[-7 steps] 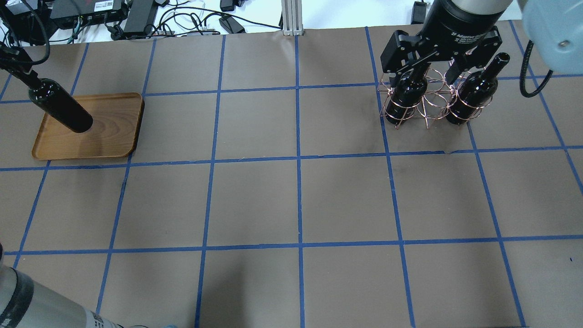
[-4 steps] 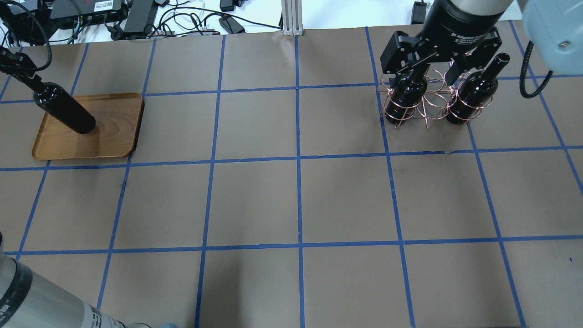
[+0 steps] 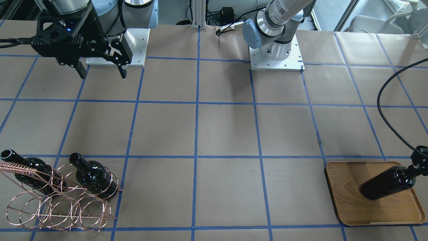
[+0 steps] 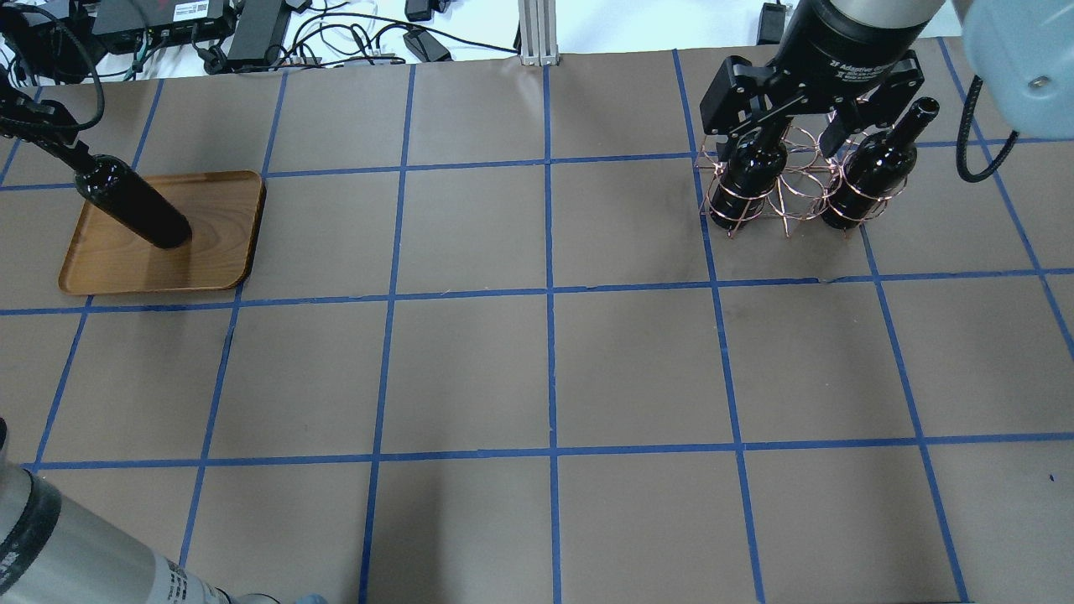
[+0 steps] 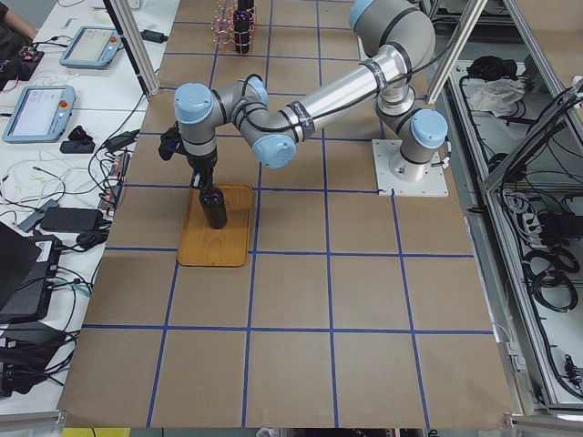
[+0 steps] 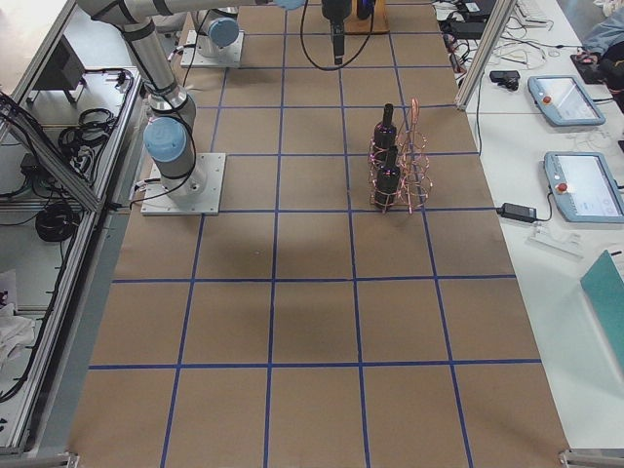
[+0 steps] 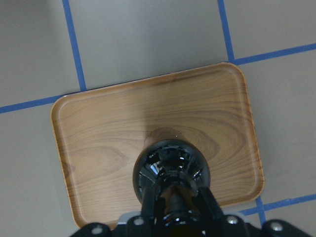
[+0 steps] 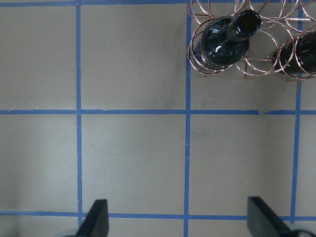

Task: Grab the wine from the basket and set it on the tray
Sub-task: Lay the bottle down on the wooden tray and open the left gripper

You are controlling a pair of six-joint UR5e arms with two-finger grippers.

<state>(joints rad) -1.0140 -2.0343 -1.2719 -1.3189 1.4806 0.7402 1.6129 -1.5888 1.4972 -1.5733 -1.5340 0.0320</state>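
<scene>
My left gripper (image 4: 59, 147) is shut on the neck of a dark wine bottle (image 4: 134, 210) and holds it upright over the brown wooden tray (image 4: 218, 252). The left wrist view shows the bottle (image 7: 170, 170) over the tray's (image 7: 98, 138) near half. I cannot tell whether its base touches the wood. Two more bottles (image 4: 751, 176) (image 4: 873, 176) stand in the copper wire basket (image 4: 784, 197) at the far right. My right gripper (image 3: 100, 72) is open and empty, raised on the robot's side of the basket (image 3: 57, 204). It also shows in the right wrist view (image 8: 180, 219).
Cables and power boxes (image 4: 252, 33) lie beyond the table's far edge, beside an aluminium post (image 4: 537, 33). A black cable hose (image 3: 391, 110) hangs by the left wrist. Both arm bases (image 3: 276, 57) stand on the robot's side. Blue tape grids the brown table.
My left gripper has lowered the bottle toward the tray and shifted it slightly toward the tray's middle. The right arm has not moved.
</scene>
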